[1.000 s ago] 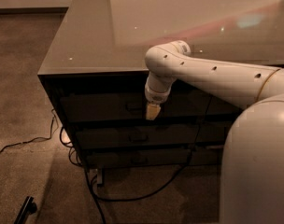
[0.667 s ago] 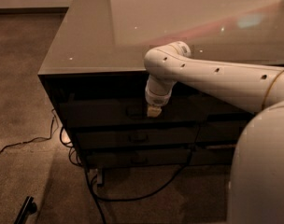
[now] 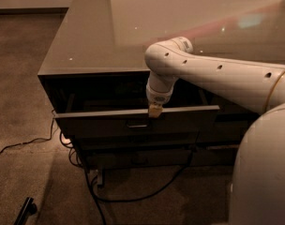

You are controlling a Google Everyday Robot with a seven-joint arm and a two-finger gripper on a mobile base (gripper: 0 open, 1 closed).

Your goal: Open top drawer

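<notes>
we see the top drawer [image 3: 184, 121] standing partly out from the desk's [image 3: 86, 41] front edge. our gripper [image 3: 155, 111] sits at the drawer's upper rim, above the handle [image 3: 137, 124]; we cannot tell its hold.

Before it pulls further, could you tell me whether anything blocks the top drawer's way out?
Nothing visible does. The gripper is at the front edge of the top drawer; the cables lie on the floor, below its path.
</notes>
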